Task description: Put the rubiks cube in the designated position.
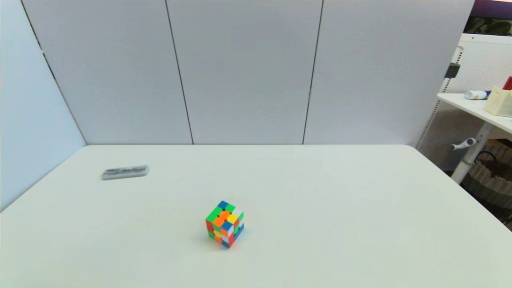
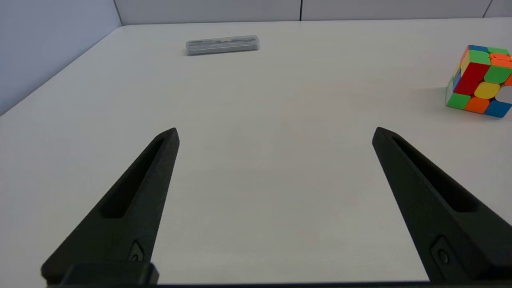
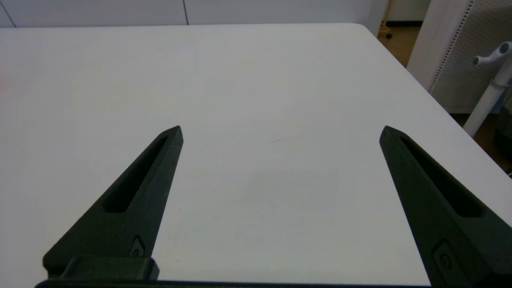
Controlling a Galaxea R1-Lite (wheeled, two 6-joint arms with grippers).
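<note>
The grey slab's dark markings are too small to read.

rubiks cube: green/orange/blue/red/yellow/white squares | designated position: grey, dark markings | table: white

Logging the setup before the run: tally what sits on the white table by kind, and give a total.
Rubiks cube: 1
Grey slab, the designated position: 1
Total: 2
The two lie apart. The left gripper and right gripper are both open and hold nothing.
</note>
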